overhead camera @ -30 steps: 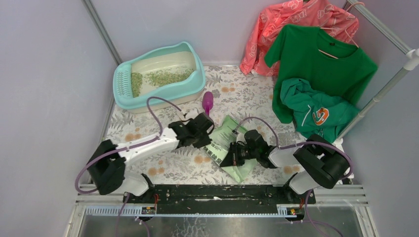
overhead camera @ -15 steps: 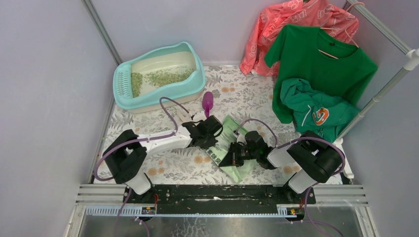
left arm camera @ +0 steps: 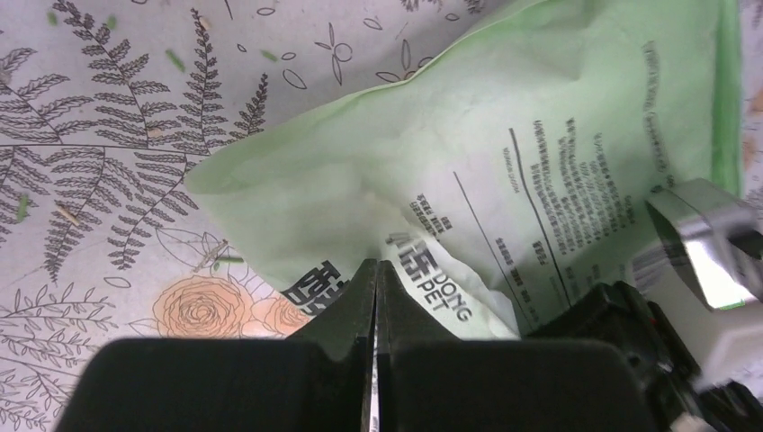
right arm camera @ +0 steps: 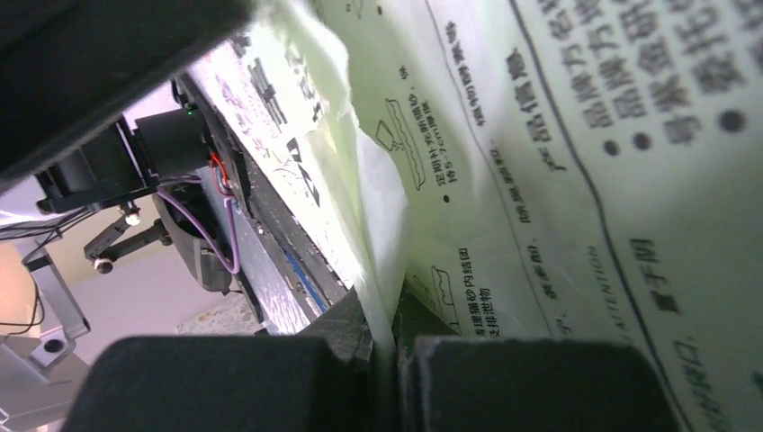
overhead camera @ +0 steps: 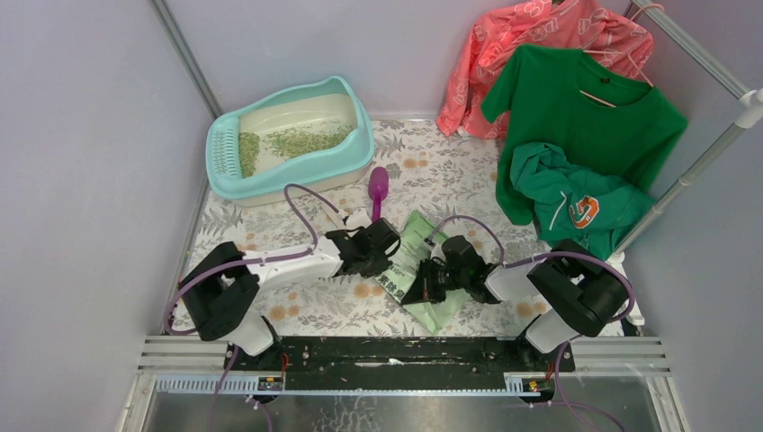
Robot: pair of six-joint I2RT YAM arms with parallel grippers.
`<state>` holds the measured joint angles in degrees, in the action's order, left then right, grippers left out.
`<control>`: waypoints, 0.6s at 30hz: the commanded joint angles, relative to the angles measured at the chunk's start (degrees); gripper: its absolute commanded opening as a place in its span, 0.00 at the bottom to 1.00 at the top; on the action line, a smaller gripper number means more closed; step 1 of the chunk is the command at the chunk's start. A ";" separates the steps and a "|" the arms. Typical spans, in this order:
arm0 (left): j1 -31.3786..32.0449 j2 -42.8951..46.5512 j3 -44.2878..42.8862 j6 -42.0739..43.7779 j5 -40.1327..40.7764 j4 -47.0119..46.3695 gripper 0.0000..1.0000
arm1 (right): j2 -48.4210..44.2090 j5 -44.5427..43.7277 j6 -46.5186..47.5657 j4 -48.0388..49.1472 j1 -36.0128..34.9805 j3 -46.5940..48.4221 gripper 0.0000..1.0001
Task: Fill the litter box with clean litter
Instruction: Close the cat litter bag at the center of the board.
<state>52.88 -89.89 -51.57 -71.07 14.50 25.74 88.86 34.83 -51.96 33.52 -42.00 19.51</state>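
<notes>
We see the right fingers pinching the green bag toward the desk's near edge, the left fingers closed at its rim.

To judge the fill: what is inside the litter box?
The litter box holds a patch of clean litter beside the slotted grate; the basin's far part is bare. The near wall hides its front floor.

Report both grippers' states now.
Left gripper: closed against the light green printed plastic bag; grip unclear.
Right gripper: closed, pinching that bag's film.
</notes>
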 commanded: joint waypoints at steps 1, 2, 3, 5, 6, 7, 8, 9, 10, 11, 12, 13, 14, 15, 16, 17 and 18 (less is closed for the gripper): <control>0.40 4.27 0.74 -0.33 2.85 0.21 0.00 | -0.10 -2.49 2.91 -3.92 1.53 1.65 0.00; 0.46 4.83 0.55 -0.38 3.00 0.80 0.00 | 0.52 -2.29 2.99 -3.86 1.72 1.65 0.00; 0.62 5.44 0.48 -0.29 3.28 1.04 0.00 | 1.12 -1.98 3.05 -3.44 1.86 1.67 0.00; 0.91 6.44 0.67 -0.46 3.34 1.07 0.00 | 2.40 -1.35 3.03 -2.74 2.15 1.75 0.00; 1.06 6.63 0.80 -0.59 3.32 1.03 0.00 | 2.99 -1.15 3.03 -2.50 2.38 1.83 0.00; 1.42 6.65 0.85 -0.64 3.14 0.92 0.00 | 3.45 -0.80 3.02 -2.12 2.55 1.81 0.00; 1.78 6.47 0.79 -0.58 3.01 0.83 0.00 | 3.96 -0.62 2.98 -1.72 2.64 1.82 0.00; 2.25 6.21 0.76 -0.51 2.99 0.71 0.00 | 4.32 -0.42 2.97 -1.39 2.76 1.85 0.00; 2.84 5.81 0.69 -0.60 2.99 0.72 0.00 | 4.53 -0.38 2.97 -1.21 2.76 1.84 0.00; 3.42 5.37 0.80 -0.83 3.01 0.60 0.00 | 4.68 -0.30 2.93 -1.04 2.89 1.85 0.00; 4.01 4.86 0.83 -0.93 3.05 0.41 0.00 | 4.93 -0.34 3.00 -0.89 3.03 1.85 0.00; 4.59 4.49 0.93 -1.25 3.00 0.25 0.00 | 5.04 -0.22 3.03 -0.64 3.05 1.76 0.00; 5.12 3.98 0.96 -1.45 3.03 0.09 0.00 | 5.21 -0.08 3.06 -0.46 3.19 1.78 0.00; 5.65 3.55 1.09 -1.59 3.04 -0.16 0.00 | 5.26 -0.08 3.03 -0.28 3.25 1.73 0.00; 6.17 3.07 1.12 -1.76 3.20 -0.35 0.00 | 5.41 -0.21 3.01 -0.15 3.37 1.73 0.00; 6.66 2.55 1.12 -1.82 3.44 -0.46 0.00 | 5.56 -0.05 3.05 -0.12 3.39 1.78 0.00; 7.03 1.99 1.17 -1.96 3.69 -0.76 0.00 | 5.73 0.24 3.14 -0.24 3.41 2.01 0.00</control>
<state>58.24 -85.97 -51.07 -71.70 15.68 25.91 92.95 37.28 -49.89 33.89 -39.79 20.47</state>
